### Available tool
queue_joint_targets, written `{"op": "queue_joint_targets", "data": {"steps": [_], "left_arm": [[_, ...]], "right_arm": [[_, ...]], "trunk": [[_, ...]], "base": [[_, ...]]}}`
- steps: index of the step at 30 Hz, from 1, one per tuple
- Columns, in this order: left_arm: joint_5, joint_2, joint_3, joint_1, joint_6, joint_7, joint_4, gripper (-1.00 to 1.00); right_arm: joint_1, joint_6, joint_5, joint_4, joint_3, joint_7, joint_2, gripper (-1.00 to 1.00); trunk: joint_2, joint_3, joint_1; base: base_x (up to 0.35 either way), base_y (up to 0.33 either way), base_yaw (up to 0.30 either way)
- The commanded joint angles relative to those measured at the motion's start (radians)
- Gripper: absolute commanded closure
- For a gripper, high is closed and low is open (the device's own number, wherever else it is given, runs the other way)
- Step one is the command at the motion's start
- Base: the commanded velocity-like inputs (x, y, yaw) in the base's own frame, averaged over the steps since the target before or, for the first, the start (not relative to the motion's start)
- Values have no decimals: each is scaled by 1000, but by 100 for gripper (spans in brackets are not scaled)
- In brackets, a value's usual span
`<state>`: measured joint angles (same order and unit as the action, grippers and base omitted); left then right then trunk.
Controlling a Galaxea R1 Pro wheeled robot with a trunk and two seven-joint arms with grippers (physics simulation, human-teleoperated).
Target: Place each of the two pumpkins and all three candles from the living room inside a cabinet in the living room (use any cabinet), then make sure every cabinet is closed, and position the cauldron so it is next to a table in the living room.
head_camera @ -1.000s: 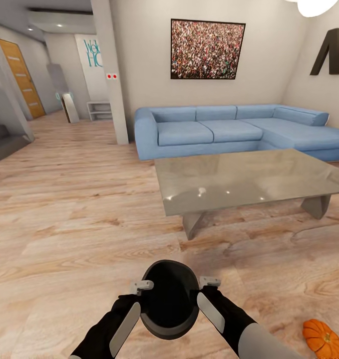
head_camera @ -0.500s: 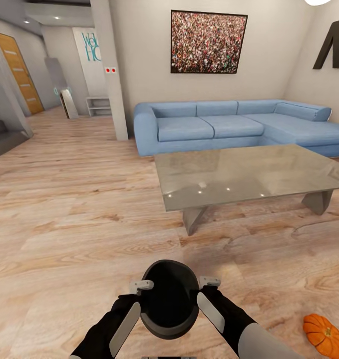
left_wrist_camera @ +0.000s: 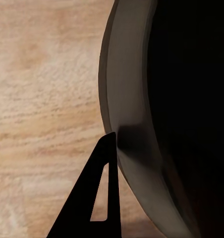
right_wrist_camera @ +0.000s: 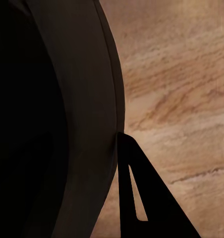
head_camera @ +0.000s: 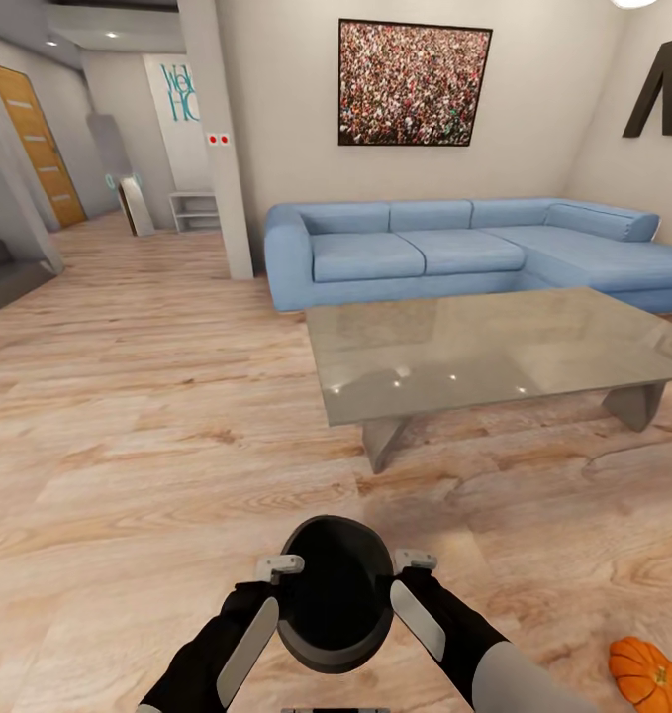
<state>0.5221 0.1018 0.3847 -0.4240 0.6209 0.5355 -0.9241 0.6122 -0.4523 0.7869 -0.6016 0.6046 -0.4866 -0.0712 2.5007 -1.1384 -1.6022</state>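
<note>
The cauldron (head_camera: 336,592), a round dark grey pot with a black hollow mouth and a smooth matte wall, sits between the two grippers, held up above the wooden floor (head_camera: 128,446). The left gripper (head_camera: 266,599) presses against its left side and the right gripper (head_camera: 410,592) against its right, so both are clamped on the pot from opposite flanks. Both arms reach forward and low from the bottom of the head view, forearms angled inward, black sleeves ending in pale grey finger pads.

In the left wrist view one dark triangular finger (left_wrist_camera: 94,198) touches the curved grey wall of the cauldron (left_wrist_camera: 127,124), with pale wood grain beyond. In the right wrist view a like finger (right_wrist_camera: 141,198) meets the cauldron (right_wrist_camera: 77,99) at its rim edge, over warmer brown planks.

A pumpkin (head_camera: 650,675), orange and ribbed, lies on the floor well off to the right of the right gripper's fingers. Ahead of the fingers and to the right stands the low table, its glossy grey tabletop (head_camera: 494,347) reflecting small lights, on slanted grey legs. Beyond it runs a blue corner sofa (head_camera: 454,253) against a cream wall with a framed speckled picture (head_camera: 415,84). Far left of the fingers an orange door (head_camera: 37,144) shows down a hallway
</note>
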Motion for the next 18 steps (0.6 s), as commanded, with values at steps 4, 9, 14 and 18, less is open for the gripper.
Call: {"op": "queue_joint_targets", "data": {"steps": [4,9,14,18], "left_arm": [[36,-1,5,-1,-10,-9,-61,100],[36,-1,5,-1,-10,-10,-61,100],[36,-1,4,-1,-10,-9,-61,100],[36,-1,5,-1,-10,-9,-61,100]], "right_arm": [[1,-6,-8,-1,-9,-7,4,100],[1,-6,-8,-1,-9,-7,4,100],[1,-6,-8,-1,-9,-7,4,100],[1,-6,-8,-2,-9,-7,4,100]], "trunk": [[0,-1,0],[0,-1,0],[0,-1,0],[0,-1,0]], "base": [[204,0,0],[205,0,0],[205,0,0],[204,0,0]]}}
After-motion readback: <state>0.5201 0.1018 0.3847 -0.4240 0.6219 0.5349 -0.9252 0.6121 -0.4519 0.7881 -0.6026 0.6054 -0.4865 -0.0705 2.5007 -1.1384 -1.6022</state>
